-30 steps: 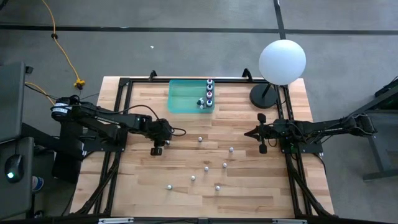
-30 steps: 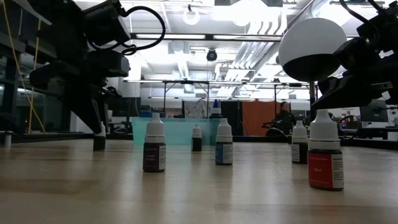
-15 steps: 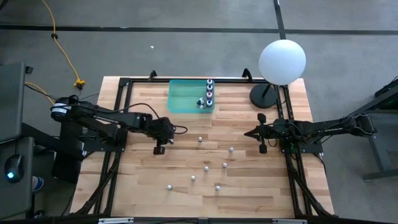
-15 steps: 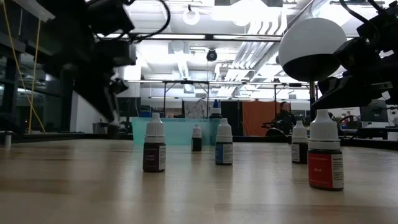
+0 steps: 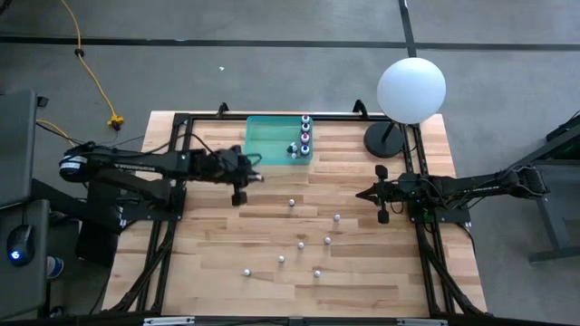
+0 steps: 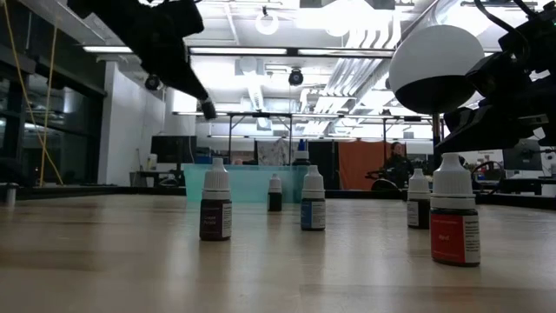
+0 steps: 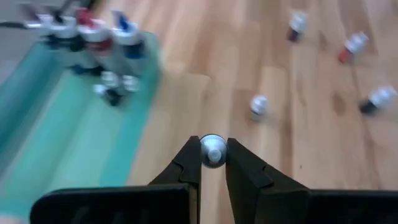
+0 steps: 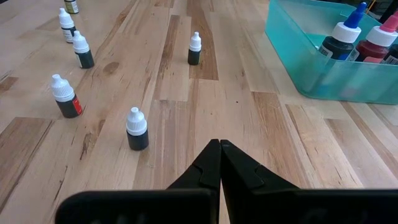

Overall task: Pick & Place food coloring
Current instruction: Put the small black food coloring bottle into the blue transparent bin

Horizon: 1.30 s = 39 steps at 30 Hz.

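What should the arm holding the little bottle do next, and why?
Probably carry it sideways over the teal bin and lower it in. The left gripper is shut on a small bottle, lifted off the table, just short of the bin where other bottles already stand.

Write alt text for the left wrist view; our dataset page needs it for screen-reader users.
The left gripper holds a small white-capped food coloring bottle above the wooden table, beside a teal bin containing more bottles. Four loose bottles stand beyond.
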### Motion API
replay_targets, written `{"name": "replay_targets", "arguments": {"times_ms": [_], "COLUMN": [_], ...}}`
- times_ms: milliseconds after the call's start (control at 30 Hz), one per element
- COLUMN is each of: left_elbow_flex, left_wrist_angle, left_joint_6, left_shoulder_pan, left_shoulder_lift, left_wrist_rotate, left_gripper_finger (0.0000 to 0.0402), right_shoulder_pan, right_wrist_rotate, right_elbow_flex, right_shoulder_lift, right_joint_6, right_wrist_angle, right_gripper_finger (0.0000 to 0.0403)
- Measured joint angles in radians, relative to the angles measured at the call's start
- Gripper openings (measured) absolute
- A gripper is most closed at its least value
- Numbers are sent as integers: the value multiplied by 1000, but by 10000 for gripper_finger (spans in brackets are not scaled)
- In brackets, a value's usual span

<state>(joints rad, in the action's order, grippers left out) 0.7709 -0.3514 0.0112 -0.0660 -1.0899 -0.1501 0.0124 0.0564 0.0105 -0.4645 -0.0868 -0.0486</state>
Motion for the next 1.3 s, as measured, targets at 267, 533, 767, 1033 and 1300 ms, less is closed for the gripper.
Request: {"name": "replay_targets", "arguments": {"times_ms": [267, 533, 767, 1033, 1300], "left_elbow_flex": [44, 47, 73, 297, 563], "left_wrist_angle": [8, -10, 16, -51, -185], "left_joint_6": [82, 192, 204, 135, 31], "left_shoulder_pan": [-189, -368, -463, -549, -584], "left_shoulder_lift": [10, 3, -88, -344, -604], "left_wrist_rotate": [-2, 51, 72, 144, 170], "left_gripper_finger": [33, 33, 33, 33, 33], "right_shoulder_pan": [0, 0, 0, 0, 0], "right_wrist_rotate": [0, 0, 0, 0, 0], "right_elbow_flex": [0, 0, 0, 0, 0], "right_shoulder_lift": [0, 0, 0, 0, 0], "right_joint_6": [0, 0, 0, 0, 0], "right_wrist_angle": [0, 0, 0, 0, 0], "right_gripper_finger": [0, 0, 0, 0, 0]}}
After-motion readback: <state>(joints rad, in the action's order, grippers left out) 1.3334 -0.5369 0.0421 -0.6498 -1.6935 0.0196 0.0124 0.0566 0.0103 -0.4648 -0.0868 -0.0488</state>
